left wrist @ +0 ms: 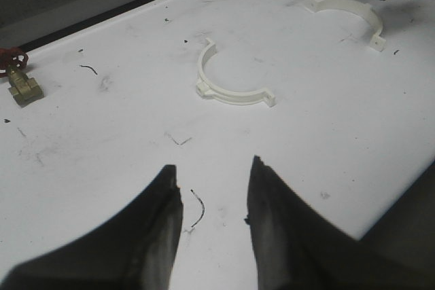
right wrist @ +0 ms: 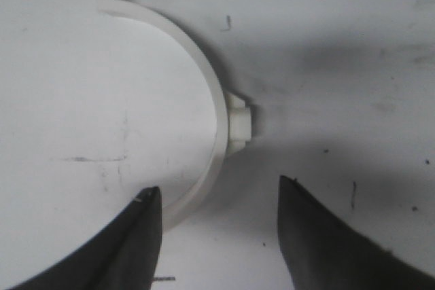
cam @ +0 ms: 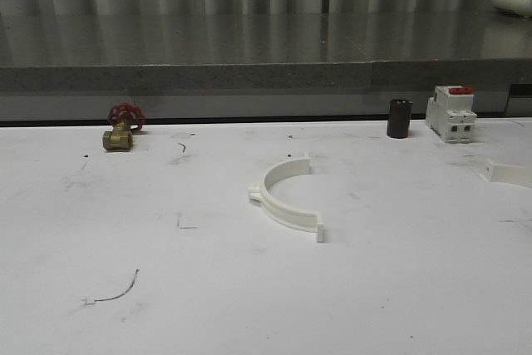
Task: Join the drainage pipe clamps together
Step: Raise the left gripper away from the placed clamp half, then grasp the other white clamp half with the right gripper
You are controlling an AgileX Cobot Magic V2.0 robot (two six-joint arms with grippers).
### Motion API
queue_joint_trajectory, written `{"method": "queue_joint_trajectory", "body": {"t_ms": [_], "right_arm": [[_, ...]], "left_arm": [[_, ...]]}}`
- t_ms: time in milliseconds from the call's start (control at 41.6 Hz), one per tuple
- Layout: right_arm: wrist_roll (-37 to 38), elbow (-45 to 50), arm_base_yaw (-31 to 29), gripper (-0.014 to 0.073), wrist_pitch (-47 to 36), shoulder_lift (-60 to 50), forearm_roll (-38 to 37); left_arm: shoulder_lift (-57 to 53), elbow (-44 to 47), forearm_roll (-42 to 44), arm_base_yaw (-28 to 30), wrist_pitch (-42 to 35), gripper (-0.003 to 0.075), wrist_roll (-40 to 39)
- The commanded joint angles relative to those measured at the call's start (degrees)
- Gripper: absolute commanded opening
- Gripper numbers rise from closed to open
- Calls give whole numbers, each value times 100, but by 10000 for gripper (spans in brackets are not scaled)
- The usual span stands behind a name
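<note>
Figure: two half-ring clamps lying apart on the white table [cam: 249, 305] before joining.

We see the first clamp half [cam: 285, 195] near the table's centre, lying flat, its open side facing about 3 o'clock in the front view, with a small tab at each end and a boss midway on the outer wall. The second clamp half [cam: 509, 174] lies well apart, at about 3 o'clock from the first, cut by the frame edge in the front view. In the left wrist view, we see it whole as the second clamp half [left wrist: 348, 15].

The left gripper [left wrist: 214, 188] hangs over bare table with its fingers partly open and nothing between them. The first clamp half [left wrist: 231, 79] lies ahead of it. The right gripper [right wrist: 221, 198] hovers directly above the second clamp half [right wrist: 204, 100], fingers wide apart and straddling the arc near its middle; we see no contact yet.

Handling, as we judge it: the thin white plastic suggests light, stiff parts that are smooth enough to slide on the table when nudged. The arc may flex slightly if squeezed across its span. We would take hold across the wall's thickness near mid-arc, beside the boss [right wrist: 239, 123], leaving both end tabs free for mating.

At the table's far edge stand a brass valve [cam: 120, 132], a dark cylinder [cam: 399, 118] and a breaker [cam: 451, 114], none of them involved.
</note>
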Motion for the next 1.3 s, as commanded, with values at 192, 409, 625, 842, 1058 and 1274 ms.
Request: {"method": "queue_joint_trajectory", "body": {"t_ms": [192,409,625,842,1058,1274], "right_arm": [[-117,-529,5,419,-267,555,-223],[-117,-606,5,419,-308,837,-210],[-117,-612,5,336,-377,880,-206],[-117,-612,5,198,-379,880,-192],[-117,-612,5,198,-381,880,-198],[-62,-809,28,198,-116,880,-85]], "left_arm": [[0,-153,-107,-1,-397,242,1],[0,-153,-107,-1,-397,242,1],[0,-153,-107,-1,-397,242,1],[0,-153,-107,-1,-397,242,1],[0,-153,-107,-1,-397,242,1],[0,-153,-107,-1,-397,242,1]]}}
